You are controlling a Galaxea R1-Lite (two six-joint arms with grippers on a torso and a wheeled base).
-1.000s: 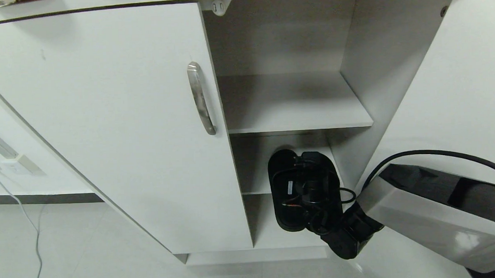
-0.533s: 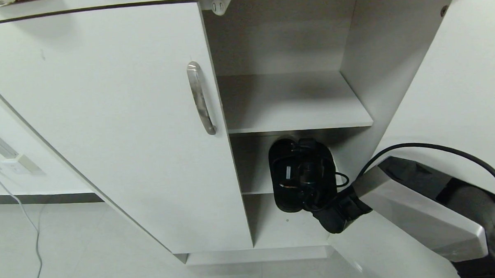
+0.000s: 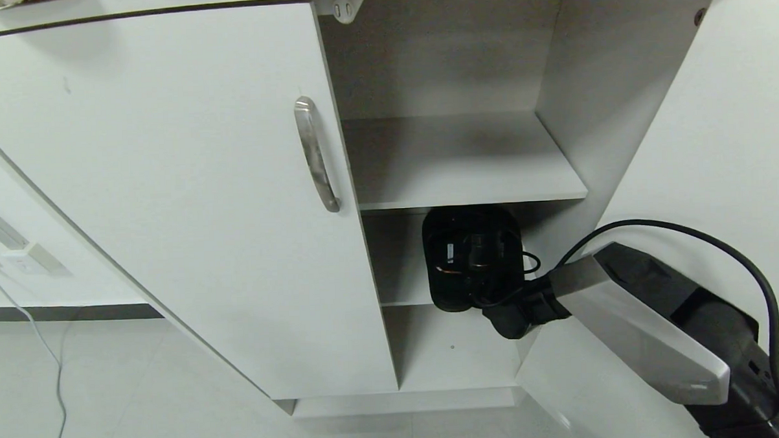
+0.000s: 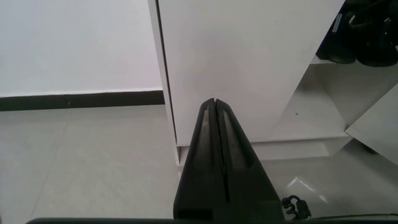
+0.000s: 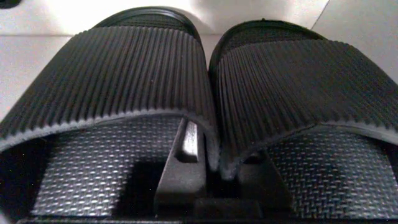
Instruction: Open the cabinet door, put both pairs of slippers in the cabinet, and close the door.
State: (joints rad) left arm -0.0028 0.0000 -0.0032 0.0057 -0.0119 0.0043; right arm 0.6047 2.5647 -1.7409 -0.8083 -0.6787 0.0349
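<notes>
Right gripper [image 5: 211, 162] clamped on the black slippers [image 3: 472, 261], poised at the cabinet's [image 3: 553, 77] second shelf [image 3: 398, 287]. Whether the soles touch it is hard to say. Best push deeper, keep level, set down flat, then release.

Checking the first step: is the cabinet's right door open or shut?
Open: the right door is swung outward, exposing the shelves inside.

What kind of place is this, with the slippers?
Probably an indoor room, maybe a hallway at home. There is a white cabinet with shelves, black slippers at its lower shelf, and a smooth tiled floor beside a wall socket.
</notes>
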